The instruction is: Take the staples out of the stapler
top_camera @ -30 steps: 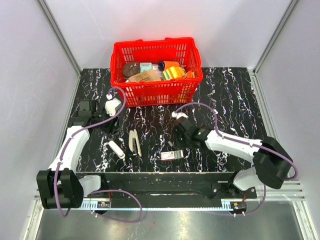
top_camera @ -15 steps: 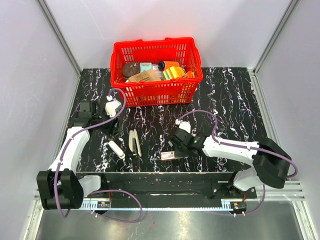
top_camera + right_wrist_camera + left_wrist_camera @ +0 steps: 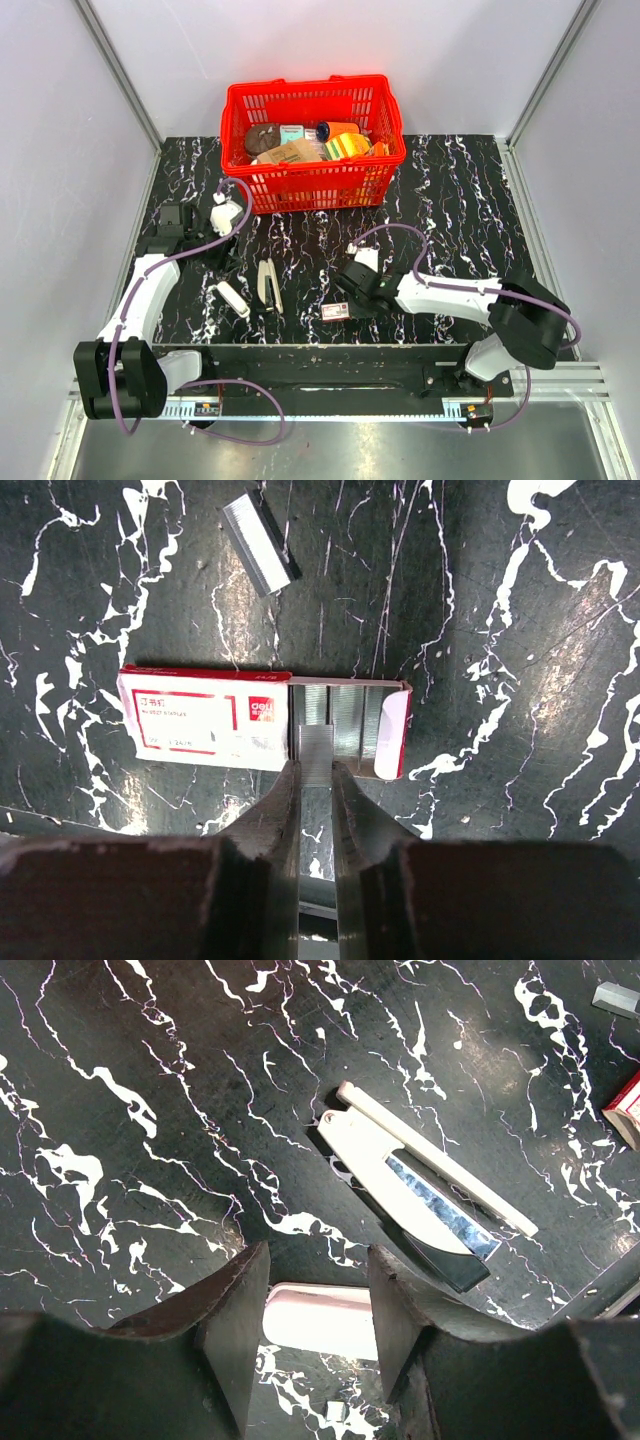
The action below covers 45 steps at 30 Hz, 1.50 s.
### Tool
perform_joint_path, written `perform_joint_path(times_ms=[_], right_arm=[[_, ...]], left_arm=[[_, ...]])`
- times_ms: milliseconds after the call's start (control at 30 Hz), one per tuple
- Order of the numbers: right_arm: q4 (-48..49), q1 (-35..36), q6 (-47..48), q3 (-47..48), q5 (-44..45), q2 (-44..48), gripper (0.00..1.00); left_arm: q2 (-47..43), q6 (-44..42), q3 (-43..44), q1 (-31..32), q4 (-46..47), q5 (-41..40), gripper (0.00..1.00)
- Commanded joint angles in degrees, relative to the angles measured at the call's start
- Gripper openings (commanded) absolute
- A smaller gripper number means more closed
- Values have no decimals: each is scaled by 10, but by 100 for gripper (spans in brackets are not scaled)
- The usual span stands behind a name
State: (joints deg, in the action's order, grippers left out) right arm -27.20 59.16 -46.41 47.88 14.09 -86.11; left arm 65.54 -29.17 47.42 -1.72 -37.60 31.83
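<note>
The stapler [image 3: 268, 285] lies swung open on the black marbled table, its white arm and silvery channel [image 3: 430, 1195] spread apart. My left gripper [image 3: 226, 252] hovers open above the table, and only a white rounded oblong piece [image 3: 320, 1320] shows down between its fingers. My right gripper [image 3: 316, 775] is shut on a short strip of staples [image 3: 316, 752] at the open end of a small red-and-white staple box [image 3: 205, 720]. In the top view the right gripper [image 3: 346, 297] sits right beside that box [image 3: 336, 310].
A second loose staple strip [image 3: 258, 555] lies beyond the box. The white oblong piece [image 3: 232, 297] rests left of the stapler. A red basket [image 3: 310, 92] full of goods stands at the back. A black rail runs along the near edge.
My right arm has swung left and lower, bringing the gripper with its staple strip to the staple box. The left arm and the stapler have not moved.
</note>
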Motion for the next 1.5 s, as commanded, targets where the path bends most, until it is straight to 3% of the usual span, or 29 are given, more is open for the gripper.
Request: perform_joint_path(times_ms=[0, 300, 600, 733, 1033, 1133, 1233, 1333, 1467], right_arm=[[14, 5, -3, 15, 21, -8, 1], [18, 5, 4, 19, 25, -22, 6], [12, 4, 13, 30, 24, -22, 32], [9, 5, 16, 34, 21, -17, 38], [-9, 5, 40, 64, 45, 44, 37], [-11, 5, 80, 92, 79, 54, 45], [-9, -5, 137, 117, 92, 47, 47], [4, -28, 158, 116, 97, 52, 52], [84, -83, 190, 69, 14, 80, 56]], left_arm=[[-13, -12, 1, -4, 20, 2, 49], [-14, -12, 1, -4, 21, 1, 49], [-16, -11, 0, -5, 20, 2, 49], [-16, -10, -2, -5, 20, 2, 49], [-17, -12, -2, -6, 20, 3, 49], [-13, -12, -1, -5, 20, 8, 49], [-10, -10, -2, -4, 20, 31, 49], [1, -10, 6, 14, 27, 35, 50], [27, -15, 21, 97, 48, 2, 50]])
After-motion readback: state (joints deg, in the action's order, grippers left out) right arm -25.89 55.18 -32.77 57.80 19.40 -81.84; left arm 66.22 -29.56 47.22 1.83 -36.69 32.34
